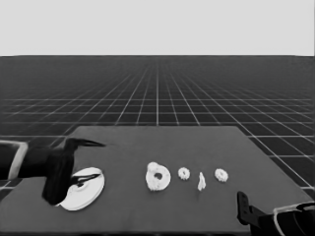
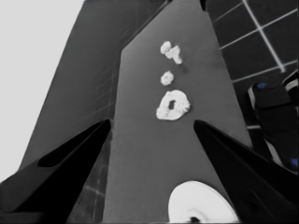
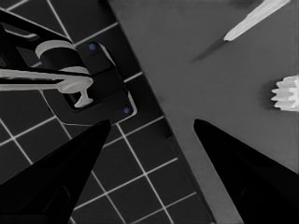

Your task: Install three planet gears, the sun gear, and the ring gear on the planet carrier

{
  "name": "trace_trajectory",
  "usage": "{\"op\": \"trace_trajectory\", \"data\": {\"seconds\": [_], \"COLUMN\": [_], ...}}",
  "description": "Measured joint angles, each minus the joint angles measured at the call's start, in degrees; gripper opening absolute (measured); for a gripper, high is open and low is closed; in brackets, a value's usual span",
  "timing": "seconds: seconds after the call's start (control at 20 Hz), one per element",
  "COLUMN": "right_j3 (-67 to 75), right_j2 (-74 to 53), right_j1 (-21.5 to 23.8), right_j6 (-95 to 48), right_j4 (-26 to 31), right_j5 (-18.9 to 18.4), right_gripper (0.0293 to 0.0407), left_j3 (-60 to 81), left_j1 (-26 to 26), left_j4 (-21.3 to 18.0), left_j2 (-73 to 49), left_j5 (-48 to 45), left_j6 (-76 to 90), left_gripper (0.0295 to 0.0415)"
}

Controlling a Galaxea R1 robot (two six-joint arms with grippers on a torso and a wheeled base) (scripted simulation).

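— How far along is it, would you say?

— Partly done, by my guess. The smaller round part [image 1: 158, 177] sits mid-worktop, and its outline is lumpy, with a bump at its far-left rim, so I judge some gears already rest on it. How many, I cannot tell.

— And loose ones?

— Two gears lie to its right: one [image 1: 184, 173] just beside it, another [image 1: 221, 175] farther right, with a thin white piece [image 1: 201, 182] between them.

— The larger round part?

— The larger round part [image 1: 83, 189] lies flat at the near left, not yet fitted. The left gripper [image 1: 74, 183] hangs over it, fingers spread, gripping nothing.

— The right arm?

— Parked at the near right corner; the right gripper [image 3: 152, 122] is also spread and empty.

— So what remains?

— Likely the two loose gears, then the larger part on top.
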Motion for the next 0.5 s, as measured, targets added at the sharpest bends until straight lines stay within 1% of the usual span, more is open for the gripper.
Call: {"op": "trace_trajectory", "data": {"seconds": [0.05,0.1,0.15,0.2,0.25,0.35,0.5], "right_j3": [-10.8,-27.27,-40.26,-49.09,-54.85,-60.83,-63.64], "right_j2": [18.85,35.74,43.15,47.27,49.84,52.45,53.64], "right_j1": [16.34,20.95,21.42,21.42,21.36,21.25,21.17], "right_j6": [27.7,44.22,48.73,50.22,50.67,50.69,50.5], "right_j4": [14.15,22.0,25.39,27.38,28.61,29.82,30.34], "right_j5": [-20.63,-22.63,-21.11,-20.08,-19.5,-19.0,-18.81], "right_gripper": [0.0397,0.0393,0.0389,0.0387,0.0386,0.0385,0.0385], "left_j3": [0.13,0.2,0.24,0.27,0.28,0.29,0.3], "left_j1": [-0.05,-0.08,-0.1,-0.11,-0.11,-0.12,-0.12], "left_j4": [0.01,0.02,0.03,0.03,0.03,0.04,0.04], "left_j2": [-0.17,-0.27,-0.32,-0.36,-0.37,-0.39,-0.4], "left_j5": [-0.1,-0.17,-0.2,-0.22,-0.24,-0.25,-0.25], "left_j6": [0.3,0.48,0.59,0.65,0.68,0.72,0.73], "left_gripper": [0.0385,0.0385,0.0385,0.0385,0.0385,0.0385,0.0385]}}
